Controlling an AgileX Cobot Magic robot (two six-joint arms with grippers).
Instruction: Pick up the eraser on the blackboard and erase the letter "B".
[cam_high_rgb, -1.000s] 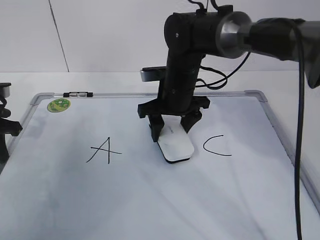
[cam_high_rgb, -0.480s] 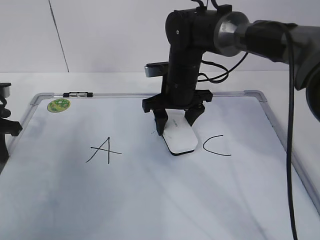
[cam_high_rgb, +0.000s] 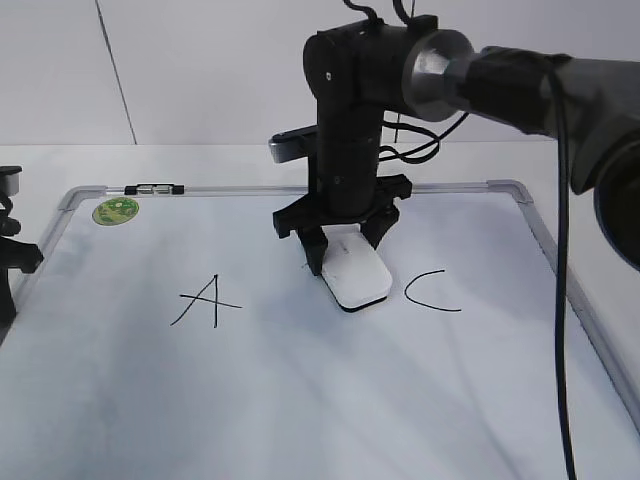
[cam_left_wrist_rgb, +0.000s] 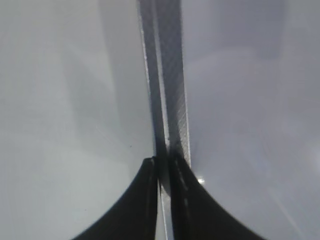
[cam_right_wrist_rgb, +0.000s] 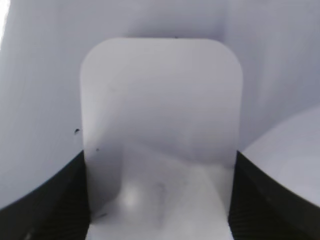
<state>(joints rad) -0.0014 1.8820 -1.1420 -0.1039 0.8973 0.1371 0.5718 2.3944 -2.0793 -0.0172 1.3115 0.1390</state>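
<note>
Shifted left, right gripper (cam_high_rgb: 343, 245) clamps the eraser (cam_high_rgb: 355, 273) on the blackboard (cam_high_rgb: 300, 400).

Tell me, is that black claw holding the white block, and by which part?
Yes. The right gripper holds the eraser by its two long sides at the far end, one finger each side. The left gripper holds nothing.

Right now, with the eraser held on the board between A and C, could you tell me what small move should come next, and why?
Probably one more short wipe leftward: the right pincer grips the eraser flat on the blackboard, and a faint dark trace shows just left of it, possibly leftover B. Between A and C nothing else remains.
</note>
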